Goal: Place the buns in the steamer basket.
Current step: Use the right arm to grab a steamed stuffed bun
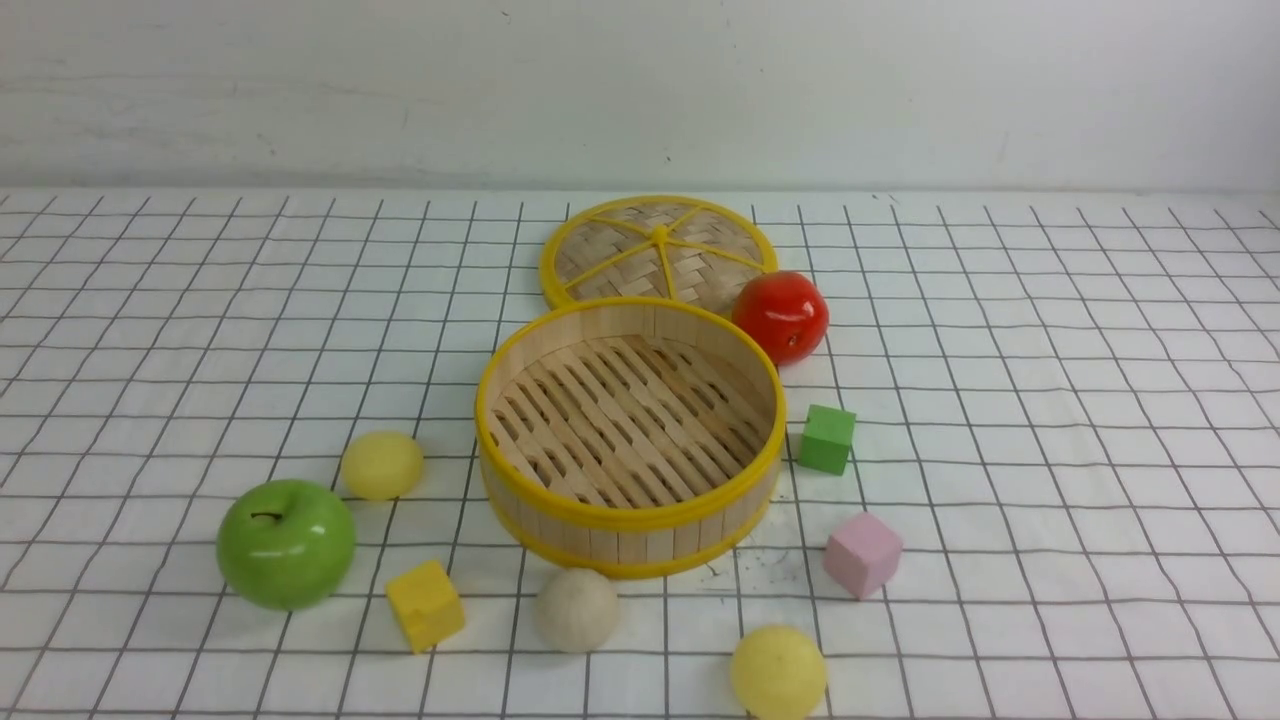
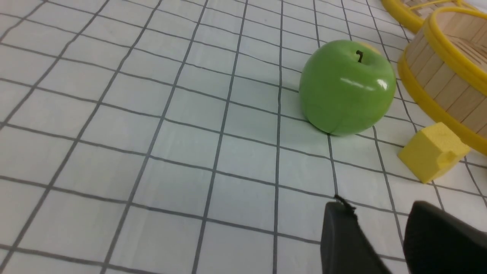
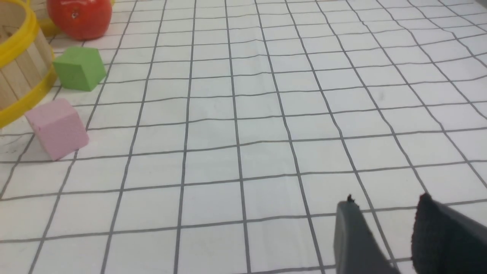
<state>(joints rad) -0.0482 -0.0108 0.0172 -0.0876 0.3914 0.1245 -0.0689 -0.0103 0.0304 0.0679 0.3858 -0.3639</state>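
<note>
Jaws apart, empty, on both my arms. Steamer basket (image 1: pixel 628 518) bare; outside it yellow bun (image 1: pixel 381 465) at 9 o'clock, cream bun (image 1: pixel 577 609) at 6, second yellow bun (image 1: pixel 778 672) at 5. Risk: off-centre pinch rolls one away, or I clip yellow cube (image 1: pixel 425 604).

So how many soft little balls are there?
3. One yellow bun is left of the steamer basket, the cream bun just in front of it, the other yellow bun nearest the camera. None seems hidden.
</note>
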